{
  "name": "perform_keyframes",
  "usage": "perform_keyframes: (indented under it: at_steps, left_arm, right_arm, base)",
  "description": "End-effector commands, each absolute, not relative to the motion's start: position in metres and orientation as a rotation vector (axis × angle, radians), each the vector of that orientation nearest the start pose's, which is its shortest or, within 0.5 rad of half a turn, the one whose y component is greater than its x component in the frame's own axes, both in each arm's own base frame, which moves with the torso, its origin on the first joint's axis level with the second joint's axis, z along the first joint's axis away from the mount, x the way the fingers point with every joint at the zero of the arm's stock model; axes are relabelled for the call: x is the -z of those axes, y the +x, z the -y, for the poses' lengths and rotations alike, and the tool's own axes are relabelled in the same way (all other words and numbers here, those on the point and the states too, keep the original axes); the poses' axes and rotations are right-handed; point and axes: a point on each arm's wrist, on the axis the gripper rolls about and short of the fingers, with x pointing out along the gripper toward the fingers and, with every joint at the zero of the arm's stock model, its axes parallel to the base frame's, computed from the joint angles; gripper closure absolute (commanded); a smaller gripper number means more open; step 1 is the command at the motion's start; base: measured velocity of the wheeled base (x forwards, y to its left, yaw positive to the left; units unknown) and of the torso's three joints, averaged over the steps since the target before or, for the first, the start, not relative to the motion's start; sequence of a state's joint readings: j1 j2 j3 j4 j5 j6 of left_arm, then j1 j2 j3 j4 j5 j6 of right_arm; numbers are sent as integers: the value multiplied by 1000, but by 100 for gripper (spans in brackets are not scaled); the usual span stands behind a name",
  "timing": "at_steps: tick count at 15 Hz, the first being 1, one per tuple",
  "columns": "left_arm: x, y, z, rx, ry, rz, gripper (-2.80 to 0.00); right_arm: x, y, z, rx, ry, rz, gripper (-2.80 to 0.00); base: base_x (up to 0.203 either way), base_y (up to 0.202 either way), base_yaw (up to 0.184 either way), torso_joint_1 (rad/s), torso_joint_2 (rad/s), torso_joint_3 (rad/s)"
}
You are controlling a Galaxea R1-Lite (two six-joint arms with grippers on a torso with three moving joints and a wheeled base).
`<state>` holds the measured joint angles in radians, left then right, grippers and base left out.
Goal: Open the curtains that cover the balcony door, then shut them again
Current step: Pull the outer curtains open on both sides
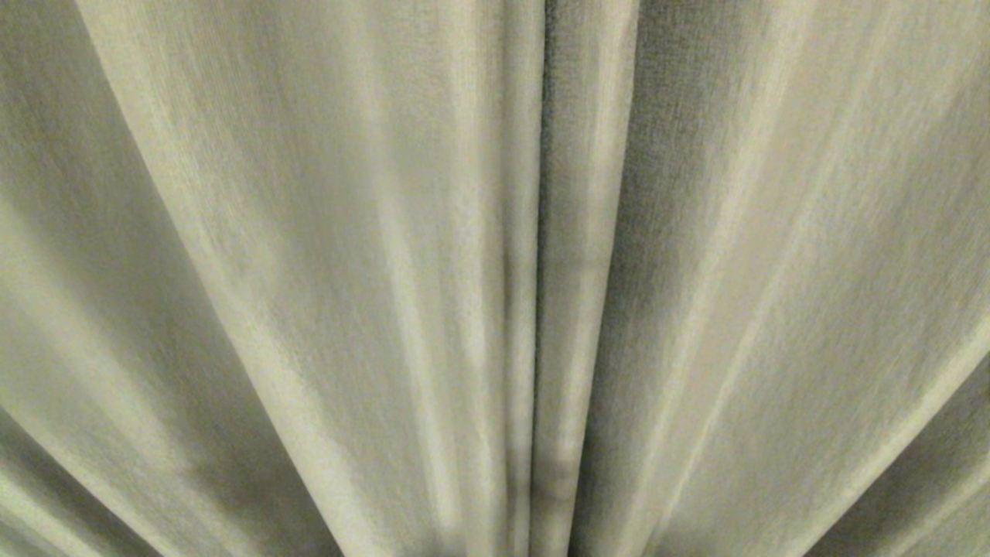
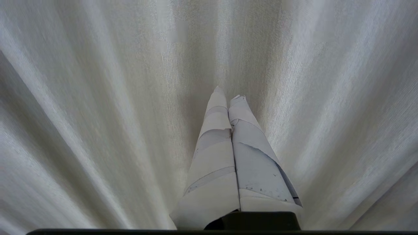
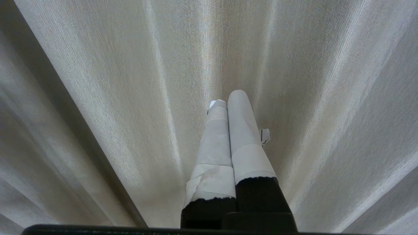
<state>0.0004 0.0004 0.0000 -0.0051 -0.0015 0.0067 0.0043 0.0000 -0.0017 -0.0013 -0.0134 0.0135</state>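
Cream pleated curtains [image 1: 348,271] fill the whole head view, and two panels meet at a dark vertical seam [image 1: 541,232] near the middle. The balcony door is hidden behind them. Neither arm shows in the head view. In the left wrist view my left gripper [image 2: 228,94] is shut, its white-taped fingers pressed together and pointing at the curtain cloth [image 2: 98,114] with nothing between them. In the right wrist view my right gripper [image 3: 227,99] is shut and empty too, its taped fingers facing the curtain folds [image 3: 114,98].
A dark shadowed fold [image 3: 65,130] runs along one side of the cloth in the right wrist view. Nothing but curtain fabric and my own grippers shows in any view.
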Motion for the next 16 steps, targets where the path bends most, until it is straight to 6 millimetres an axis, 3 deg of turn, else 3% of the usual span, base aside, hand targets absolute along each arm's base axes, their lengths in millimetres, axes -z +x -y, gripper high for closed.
perform_keyframes:
  at_steps: [1, 8, 16]
  left_arm:
    - [-78, -23, 0, 4, 16, 11, 0]
    - [-134, -29, 2, 94, -39, 0, 0]
    - [-229, 29, 0, 1, 11, 59, 0]
  right_arm:
    - [-76, -23, 0, 9, 14, 3, 0]
    - [-76, -23, 0, 9, 14, 3, 0]
    - [-76, -23, 0, 9, 14, 3, 0]
  base:
    - [0, 0, 0, 0, 0, 0]
    - [0, 0, 0, 0, 0, 0]
    - [0, 0, 0, 0, 0, 0]
